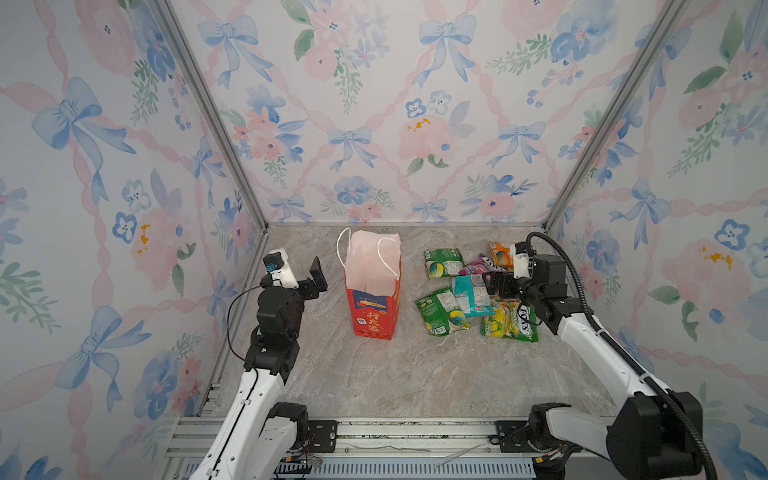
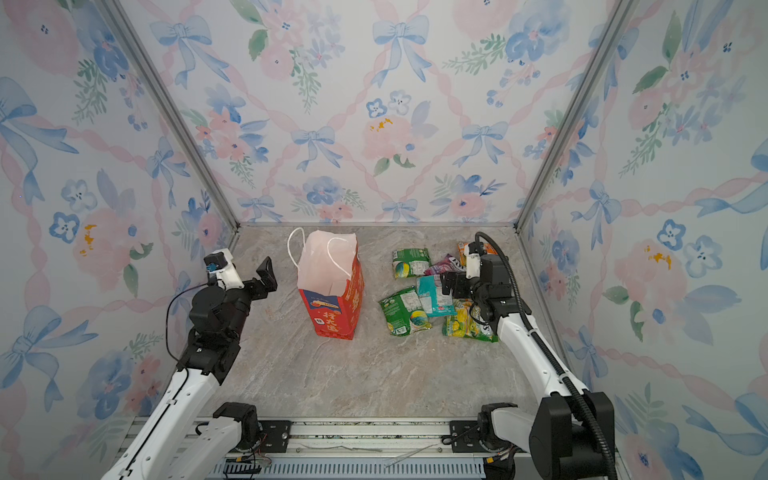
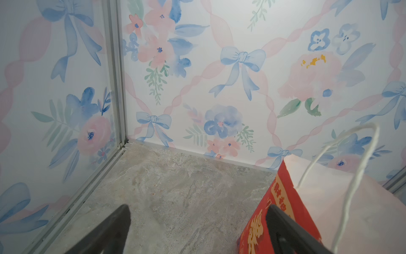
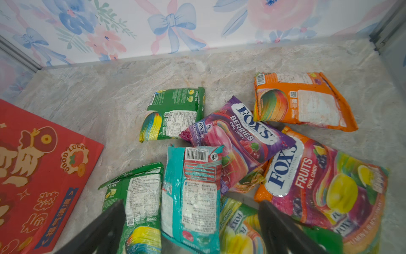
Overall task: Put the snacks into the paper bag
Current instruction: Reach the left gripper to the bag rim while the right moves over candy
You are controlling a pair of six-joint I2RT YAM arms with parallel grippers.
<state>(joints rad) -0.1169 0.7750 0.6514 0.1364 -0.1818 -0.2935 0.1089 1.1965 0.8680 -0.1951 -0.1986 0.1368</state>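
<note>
Snacks (image 1: 444, 262): we count seven packets, all lying on the tabletop (image 1: 415, 374) in a loose, partly overlapping heap to the right of the paper bag (image 1: 372, 316).
Paper bag: it stands upright near the middle of the tabletop, toward the far wall. Its mouth is open and the white inside is showing.
Heap: the teal packet (image 1: 471, 296) lies in the middle, with the purple packet (image 4: 239, 136) and the orange packet (image 4: 303, 101) on the far side. The yellow-green packet (image 1: 509, 322) is nearest us.
Right tool (image 4: 191, 203): it sits over the heap with its jaws wide apart on either side of the teal packet and nothing gripped. It does not touch the packet.
Left tool (image 3: 197, 207): it is left of the bag and clear of it, raised off the tabletop, with its jaws wide apart and empty.
</note>
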